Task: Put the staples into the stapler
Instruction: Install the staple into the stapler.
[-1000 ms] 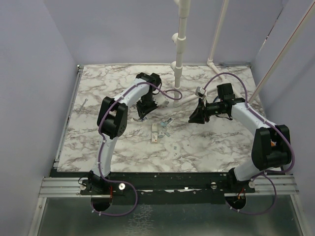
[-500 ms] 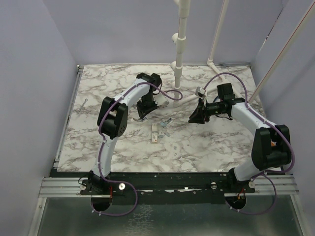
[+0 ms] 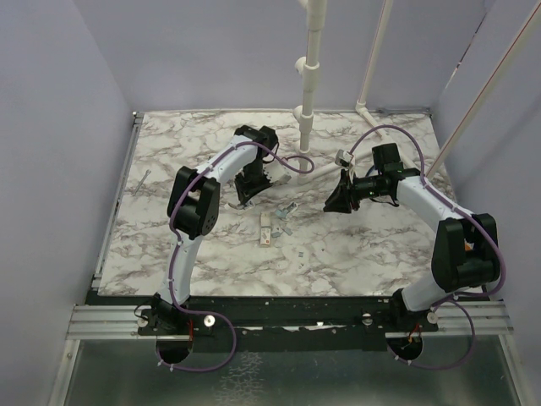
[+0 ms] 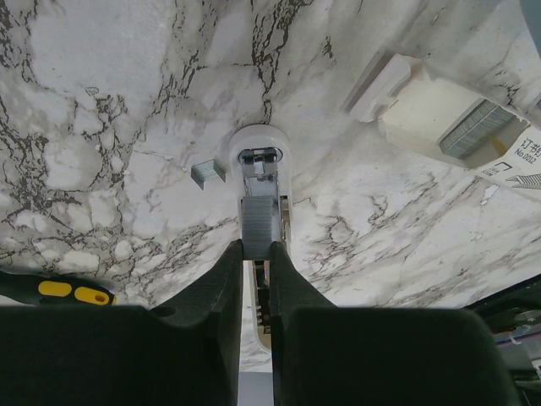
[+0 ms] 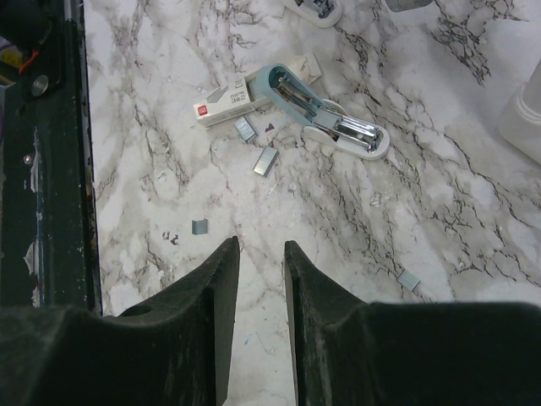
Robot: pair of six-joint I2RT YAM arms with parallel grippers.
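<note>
**White shells, black joints, purple cabling**

The left white-shelled arm (image 3: 221, 162) and the right white-shelled arm (image 3: 420, 196) have bulky black joint housings. A thin purple cable (image 3: 383, 128) loops along each. Each matte black two-finger end effector (image 4: 255, 249) has broad, tapering fingers (image 5: 211, 321).

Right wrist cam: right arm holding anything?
No: its fingers stand apart with nothing between them; the stapler lies beyond them.

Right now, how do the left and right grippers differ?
Left gripper is pinched on the staples; right gripper holds nothing, jaws apart. Left gripper sits low over a white round-ended channel piece; right gripper hangs higher, the open stapler ahead of it. The left points down at the marble table; the right is angled mostly sideways across it.
</note>
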